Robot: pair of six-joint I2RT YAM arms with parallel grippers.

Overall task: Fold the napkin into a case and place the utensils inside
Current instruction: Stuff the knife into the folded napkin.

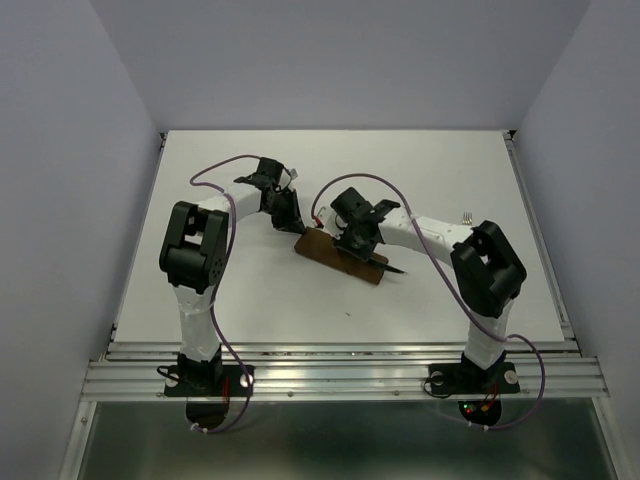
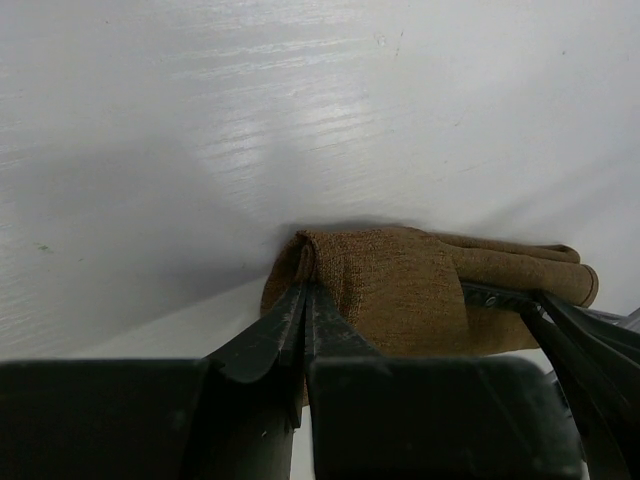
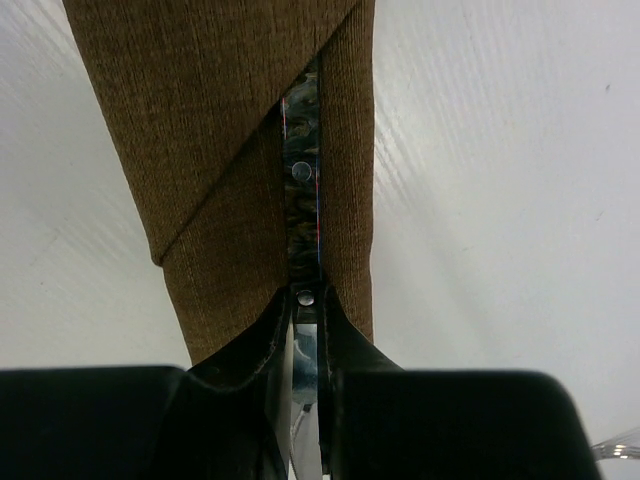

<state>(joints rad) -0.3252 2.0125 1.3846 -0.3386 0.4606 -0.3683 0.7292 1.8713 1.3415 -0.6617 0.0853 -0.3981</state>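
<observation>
The napkin, folded into a narrow brown case (image 1: pixel 335 256), lies mid-table. My left gripper (image 1: pixel 288 216) is shut on the case's left end; in the left wrist view its tips (image 2: pixel 304 285) pinch the cloth's (image 2: pixel 395 290) edge. My right gripper (image 1: pixel 362 240) is shut on the knife (image 3: pixel 301 190). The knife's dark riveted handle lies in the slit between the cloth's (image 3: pixel 210 150) folds, and the silver blade runs back between my fingertips (image 3: pixel 305 305). Its end pokes out past the case (image 1: pixel 396 270). The fork (image 1: pixel 467 215) lies on the table beyond my right arm.
The white table (image 1: pixel 250 290) has walls at the back and both sides. A metal rail (image 1: pixel 340 375) runs along the near edge by the arm bases. The right arm's purple cable (image 1: pixel 430 250) loops above the table near the case.
</observation>
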